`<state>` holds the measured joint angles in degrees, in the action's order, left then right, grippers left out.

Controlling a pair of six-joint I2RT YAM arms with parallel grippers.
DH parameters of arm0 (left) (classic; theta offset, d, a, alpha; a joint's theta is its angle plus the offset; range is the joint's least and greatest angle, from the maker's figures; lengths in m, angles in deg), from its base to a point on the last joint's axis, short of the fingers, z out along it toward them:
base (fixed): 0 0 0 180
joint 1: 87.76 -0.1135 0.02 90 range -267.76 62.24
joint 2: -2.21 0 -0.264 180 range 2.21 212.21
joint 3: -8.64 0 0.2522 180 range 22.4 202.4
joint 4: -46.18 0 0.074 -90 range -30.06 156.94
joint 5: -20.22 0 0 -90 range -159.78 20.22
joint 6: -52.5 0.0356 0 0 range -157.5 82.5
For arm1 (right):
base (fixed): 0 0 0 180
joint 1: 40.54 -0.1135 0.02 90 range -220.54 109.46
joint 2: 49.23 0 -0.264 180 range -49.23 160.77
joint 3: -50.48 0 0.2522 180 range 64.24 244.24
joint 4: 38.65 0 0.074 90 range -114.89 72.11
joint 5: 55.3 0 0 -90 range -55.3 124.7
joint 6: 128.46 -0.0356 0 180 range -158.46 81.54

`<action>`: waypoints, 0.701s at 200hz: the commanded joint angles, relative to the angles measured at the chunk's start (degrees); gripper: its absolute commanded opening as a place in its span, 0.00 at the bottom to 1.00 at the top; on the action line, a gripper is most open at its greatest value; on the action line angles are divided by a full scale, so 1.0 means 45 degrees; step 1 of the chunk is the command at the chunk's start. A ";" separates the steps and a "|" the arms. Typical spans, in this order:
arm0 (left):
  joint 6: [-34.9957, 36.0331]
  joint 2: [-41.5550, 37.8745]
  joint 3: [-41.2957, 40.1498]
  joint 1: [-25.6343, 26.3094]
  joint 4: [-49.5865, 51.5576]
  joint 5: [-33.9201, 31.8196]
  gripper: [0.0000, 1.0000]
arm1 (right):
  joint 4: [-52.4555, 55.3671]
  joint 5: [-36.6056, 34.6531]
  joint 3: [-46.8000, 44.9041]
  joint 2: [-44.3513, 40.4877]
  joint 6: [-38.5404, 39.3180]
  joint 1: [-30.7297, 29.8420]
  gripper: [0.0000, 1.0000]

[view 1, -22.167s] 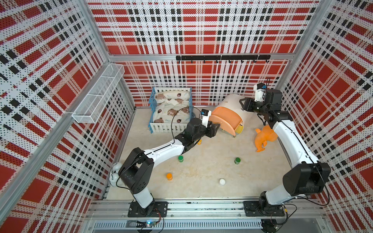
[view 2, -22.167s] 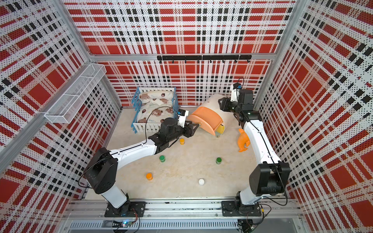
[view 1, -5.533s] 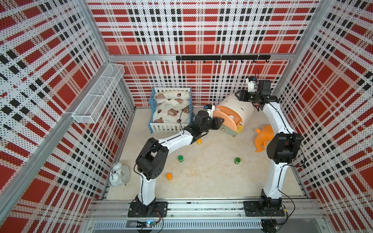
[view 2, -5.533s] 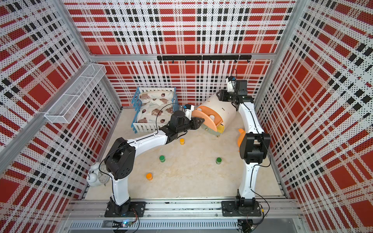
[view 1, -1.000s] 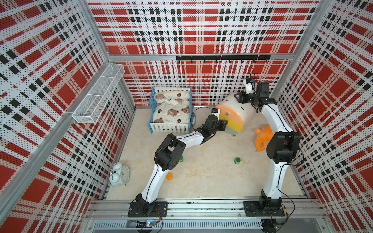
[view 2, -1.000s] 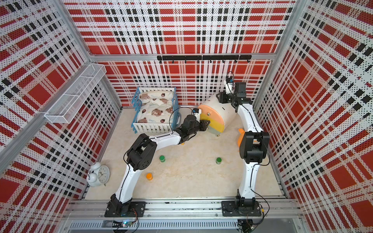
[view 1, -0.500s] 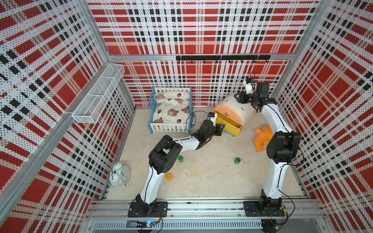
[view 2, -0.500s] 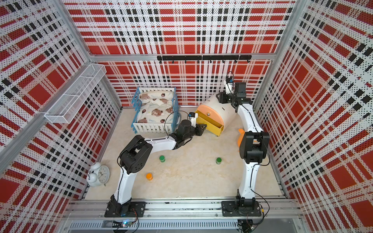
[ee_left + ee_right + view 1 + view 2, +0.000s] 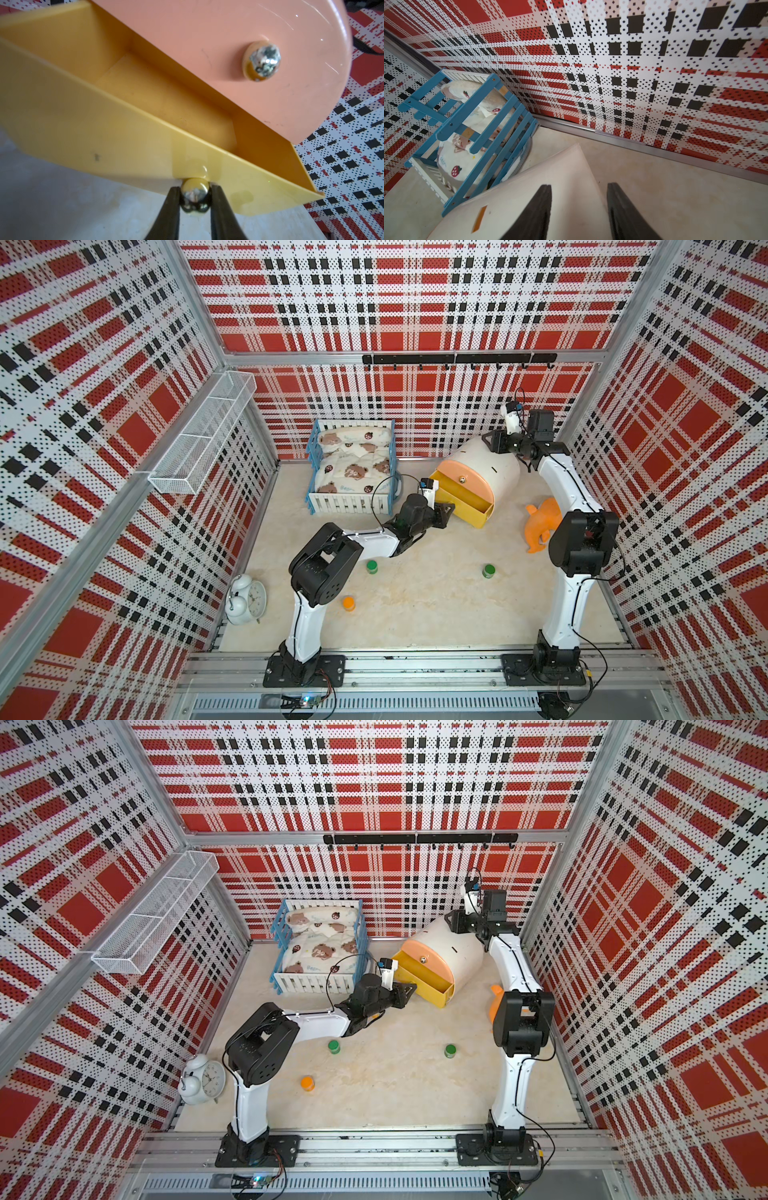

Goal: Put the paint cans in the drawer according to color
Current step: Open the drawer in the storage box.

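At the drawer knob (image 9: 195,199), left gripper (image 9: 195,187) pinched shut on it: pull straight, level; right gripper (image 9: 579,184), half-spread, apparently clamps the cabinet (image 9: 494,466) rim

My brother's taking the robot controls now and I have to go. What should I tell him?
Left gripper: shut on the knob of the yellow drawer; drawer pulled out, looks empty.
Right gripper: jaws apart astride the back edge of the white cabinet; grip unclear.
Cans: two green cans and one orange can stand loose on the floor; a second orange can partly shows beneath the left gripper.
Done: drawer open. Left: sort the cans into drawers by colour.
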<state>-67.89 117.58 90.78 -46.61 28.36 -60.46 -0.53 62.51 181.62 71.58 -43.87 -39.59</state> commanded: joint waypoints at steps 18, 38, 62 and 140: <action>0.0842 -0.0414 -0.0410 -0.0127 0.0921 0.0993 0.13 | 0.1160 -0.0087 -0.0419 0.0302 -0.0149 0.0082 0.50; 0.0869 -0.0545 -0.0430 -0.0523 0.0912 0.1583 0.13 | 0.1201 -0.0126 -0.0418 0.0353 -0.0126 0.0082 0.50; 0.0777 -0.0702 -0.0600 -0.1194 0.0942 0.1815 0.13 | 0.1155 -0.0087 -0.0476 0.0365 -0.0182 0.0082 0.50; 0.0919 -0.0647 -0.0462 -0.0849 0.1326 0.2111 0.13 | 0.1102 -0.0062 -0.0574 0.0166 -0.0127 0.0072 0.50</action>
<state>-65.22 115.42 89.18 -51.36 30.79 -51.60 0.94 63.06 180.92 71.58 -44.74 -39.26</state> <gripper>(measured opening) 0.237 0.497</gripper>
